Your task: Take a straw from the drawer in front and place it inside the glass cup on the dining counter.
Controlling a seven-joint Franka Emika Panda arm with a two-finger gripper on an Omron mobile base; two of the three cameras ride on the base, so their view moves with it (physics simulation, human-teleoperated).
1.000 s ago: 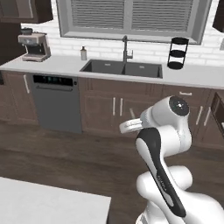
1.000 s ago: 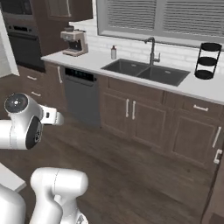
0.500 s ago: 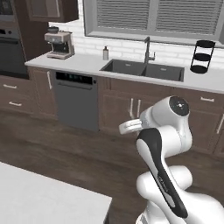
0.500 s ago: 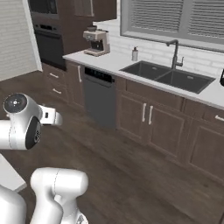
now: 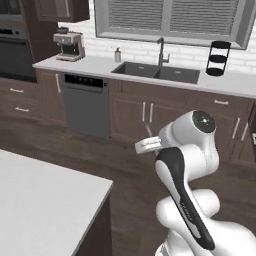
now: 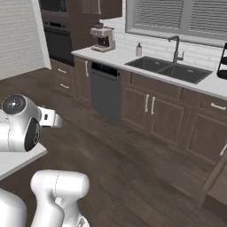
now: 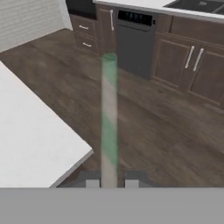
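Gripper (image 7: 109, 183) is clamped shut on the straw (image 7: 109, 118), fingertips (image 7: 92, 181) pressed against its base on both sides. Straw is pale, translucent with a greenish tint, standing straight up out of the jaws in the hand view, above open floor.

Just left of the gripper, the white corner of the dining counter (image 7: 30, 144) juts in; the straw is beside that corner, not over the top. Same counter corner shows at lower left of the left base view (image 5: 45, 200), with the white arm (image 5: 187, 165) beside it.

Dark wood floor (image 7: 175, 127) runs beyond.

Far side: dishwasher (image 5: 87, 105) with dark cabinets either side, white wall counter (image 5: 235, 85) with a double sink (image 5: 157, 72) and tap (image 5: 161, 50), soap bottle (image 5: 117, 55), coffee machine (image 5: 69, 46), black tiered stand (image 5: 218, 58). Wall oven (image 6: 60, 40) at far left. Window blinds (image 5: 170, 17) above the sink.
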